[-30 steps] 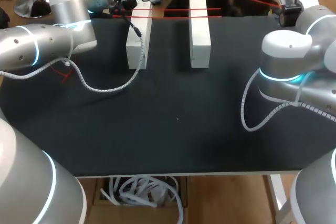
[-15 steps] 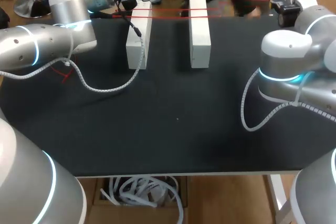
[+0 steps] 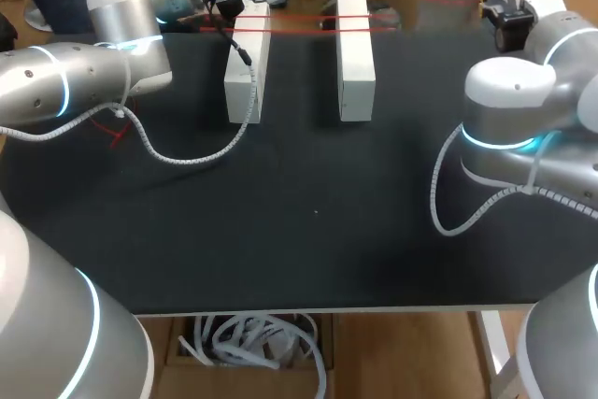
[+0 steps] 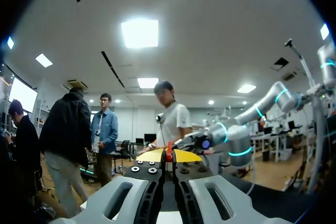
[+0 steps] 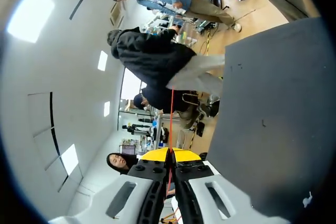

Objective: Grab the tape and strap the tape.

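Both grippers are clamped on the same length of red tape [image 5: 171, 114]. In the left wrist view the left gripper [image 4: 169, 155] has its 2 yellow tips pressed together with a red sliver pinched between them. In the right wrist view the right gripper [image 5: 170, 155] is closed just as tightly, and the strand runs straight out ahead from between its tips.

From above, the free span stretches sideways across the far edge of the black table [image 3: 308, 221]. It runs from the left gripper to the right gripper at the far right corner. The 2 white blocks, the left block [image 3: 246, 67] and the right block [image 3: 355, 63], lie side by side with their long axes running near to far. The tape's long axis therefore crosses them at a right angle. 2 red turns [image 3: 299, 30] already bridge the gap between the blocks at their far ends.

The held span lies beyond those turns and seems to be above them. The left gripper sits just past the left block's far end and is much the nearer. The right gripper is well apart from the blocks. I judge the next wrap must bring the span down toward the near side across both blocks, keeping it taut.
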